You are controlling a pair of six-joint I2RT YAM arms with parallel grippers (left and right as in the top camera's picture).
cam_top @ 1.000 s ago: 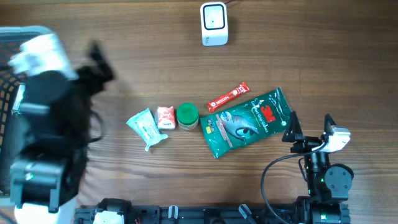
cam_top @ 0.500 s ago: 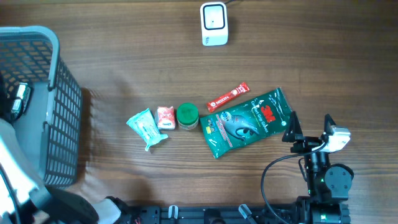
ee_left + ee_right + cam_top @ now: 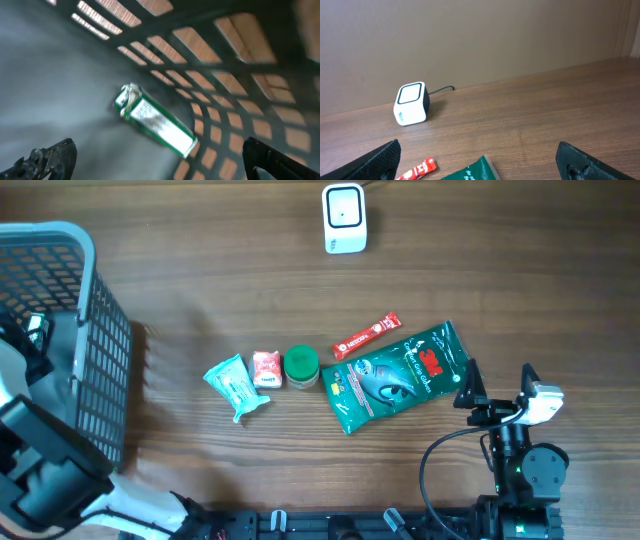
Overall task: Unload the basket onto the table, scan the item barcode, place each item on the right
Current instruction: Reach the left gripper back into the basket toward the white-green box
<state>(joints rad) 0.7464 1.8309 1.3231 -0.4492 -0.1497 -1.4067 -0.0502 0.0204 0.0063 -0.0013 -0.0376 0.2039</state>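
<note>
The white barcode scanner (image 3: 344,218) stands at the table's far middle, also in the right wrist view (image 3: 411,104). On the table lie a pale green packet (image 3: 236,385), a small red-and-white item (image 3: 265,368), a green-lidded jar (image 3: 301,366), a red stick sachet (image 3: 366,336) and a green 3M bag (image 3: 398,376). Inside the grey basket (image 3: 100,350), my left gripper (image 3: 160,164) hangs open above a green-and-white pack (image 3: 155,121) lying on the floor. My right gripper (image 3: 497,385) rests open just right of the 3M bag, holding nothing.
The basket's mesh walls (image 3: 235,75) rise close around the left gripper. My left arm (image 3: 40,465) fills the front left corner. The scanner's cable (image 3: 442,90) runs off behind it. Bare wood lies between the scanner and the row of items.
My left arm, which covered the basket a second ago, has swung back to the front left corner, so the basket now shows. The right arm and table items have not moved.
</note>
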